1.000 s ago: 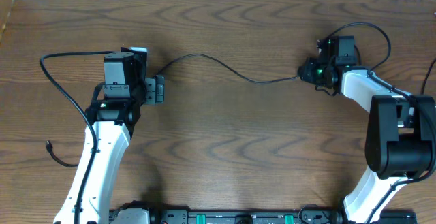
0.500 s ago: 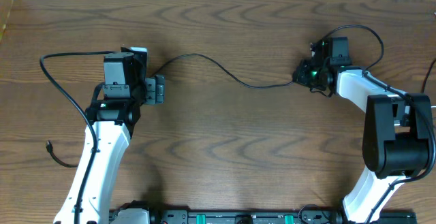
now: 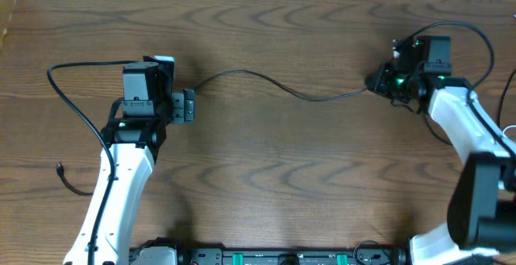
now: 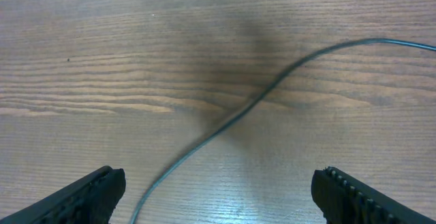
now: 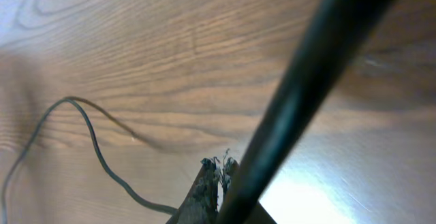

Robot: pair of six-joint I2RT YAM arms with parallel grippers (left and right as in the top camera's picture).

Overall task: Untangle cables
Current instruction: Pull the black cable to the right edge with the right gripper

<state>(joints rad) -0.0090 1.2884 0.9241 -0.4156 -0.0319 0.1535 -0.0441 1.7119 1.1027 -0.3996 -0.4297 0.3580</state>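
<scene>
Black cable (image 4: 235, 116) across table (image 3: 282, 184), R fingers (image 5: 203, 193) clamped partway along it, L fingers (image 4: 82, 197) spread wide (cable passing below).

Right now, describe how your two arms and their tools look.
The left arm and right arm both have white curved links and a black blocky wrist housing. A thick black cable loops from each wrist. The left tool has black fingers with ribbed edges. The right tool is black too, with a green light beside it.
</scene>
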